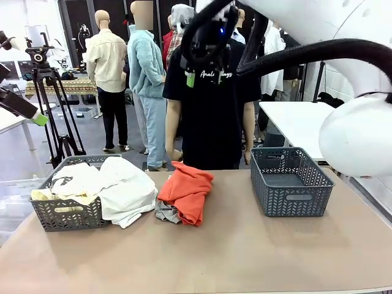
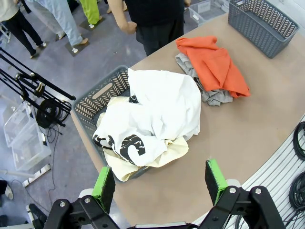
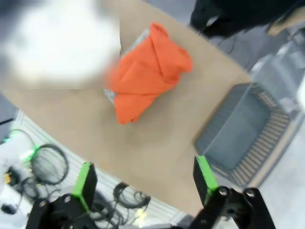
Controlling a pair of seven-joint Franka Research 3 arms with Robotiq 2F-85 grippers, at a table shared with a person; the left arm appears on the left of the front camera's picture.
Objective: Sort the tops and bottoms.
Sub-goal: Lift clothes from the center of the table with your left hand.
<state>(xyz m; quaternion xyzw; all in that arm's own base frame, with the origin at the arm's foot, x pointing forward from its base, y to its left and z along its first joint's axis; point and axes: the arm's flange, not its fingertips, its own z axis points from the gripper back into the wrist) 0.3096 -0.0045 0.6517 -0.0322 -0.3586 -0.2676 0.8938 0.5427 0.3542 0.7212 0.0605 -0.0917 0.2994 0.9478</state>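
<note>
Your left gripper (image 2: 159,183) is hovering high over the table (image 2: 248,129), fingers spread wide and gripping nothing. Your right gripper (image 3: 144,180) is hanging released too, holding nothing. The white garment (image 1: 128,190) is spilling from the left basket (image 1: 61,215) onto the table, piled with the black-and-white patterned one (image 2: 126,145) and the pale yellow one (image 2: 164,155). The orange-red garment (image 1: 187,190) is lying on the grey one (image 1: 165,212), between that basket and the right basket (image 1: 291,196).

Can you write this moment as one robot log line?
left end effector: open, nothing held | right end effector: open, nothing held | orange cloth: on table, atop grey cloth
</note>
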